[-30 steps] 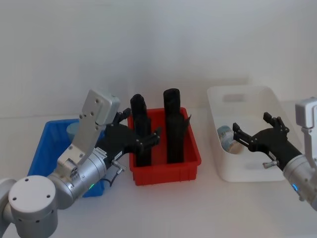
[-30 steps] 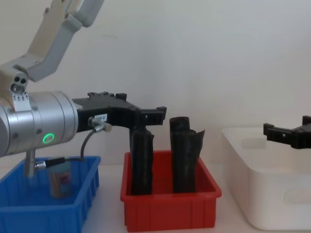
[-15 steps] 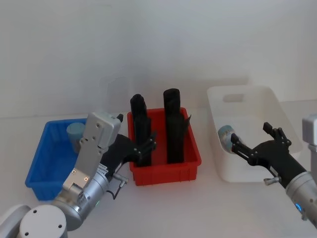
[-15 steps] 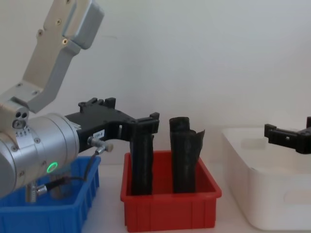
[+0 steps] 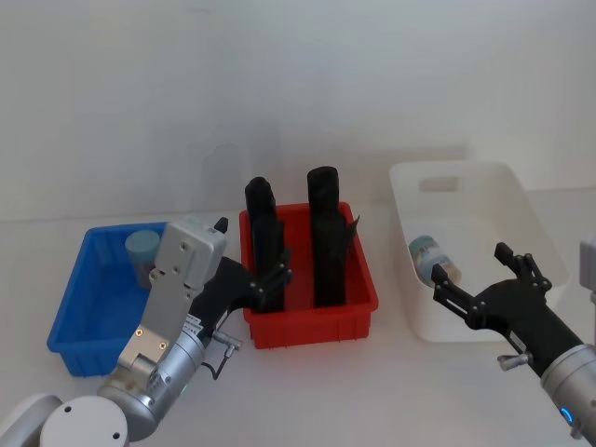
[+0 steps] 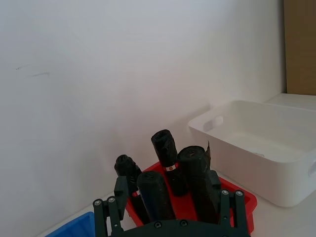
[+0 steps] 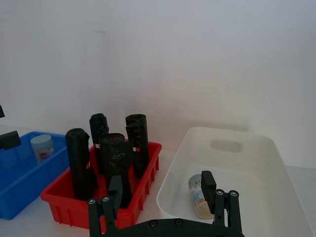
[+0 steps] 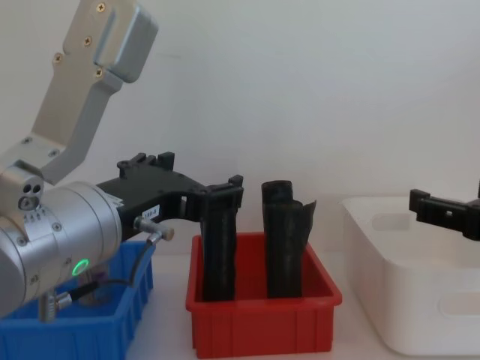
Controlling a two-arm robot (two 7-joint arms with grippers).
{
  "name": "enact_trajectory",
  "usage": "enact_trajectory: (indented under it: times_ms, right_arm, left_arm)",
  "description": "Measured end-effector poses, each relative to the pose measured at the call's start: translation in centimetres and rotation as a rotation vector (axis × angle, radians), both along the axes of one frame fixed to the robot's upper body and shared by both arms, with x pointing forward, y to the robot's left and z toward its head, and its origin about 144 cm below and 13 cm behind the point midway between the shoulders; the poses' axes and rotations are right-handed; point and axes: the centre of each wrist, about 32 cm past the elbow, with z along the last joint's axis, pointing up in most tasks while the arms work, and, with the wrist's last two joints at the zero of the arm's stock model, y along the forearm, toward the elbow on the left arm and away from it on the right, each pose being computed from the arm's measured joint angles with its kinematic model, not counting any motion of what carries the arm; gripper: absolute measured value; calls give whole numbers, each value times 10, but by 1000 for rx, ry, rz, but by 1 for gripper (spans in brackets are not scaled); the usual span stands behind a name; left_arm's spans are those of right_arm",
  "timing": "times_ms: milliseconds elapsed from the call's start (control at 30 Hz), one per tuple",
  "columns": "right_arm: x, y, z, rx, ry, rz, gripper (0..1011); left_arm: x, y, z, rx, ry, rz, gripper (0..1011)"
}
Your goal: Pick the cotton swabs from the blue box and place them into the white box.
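White table with three bins in a row.
The table (image 5: 400, 391) carried the blue box (image 5: 73, 296) on the robot's left, a red bin (image 5: 312, 326) in the middle and the taller white box (image 5: 402, 233) on the right. Each stood flat, near its neighbour but apart, with bare tabletop in front.

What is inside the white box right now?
One cotton swabs tub lies on the white box floor, near its left wall. The open right gripper and the near wall cover the front part of the floor, so anything there cannot be seen.
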Motion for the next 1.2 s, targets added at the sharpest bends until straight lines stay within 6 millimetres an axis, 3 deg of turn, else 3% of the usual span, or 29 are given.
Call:
enact_trajectory:
  times_ms: [700, 1200]
  right_arm:
    - [7, 1, -3, -11, 3, 19, 1002]
    - [52, 9, -15, -76, 37, 78, 1002]
  left_arm:
    - [0, 0, 0, 0, 1, 1, 1004]
    - [0, 0, 0, 0, 1, 1, 1004]
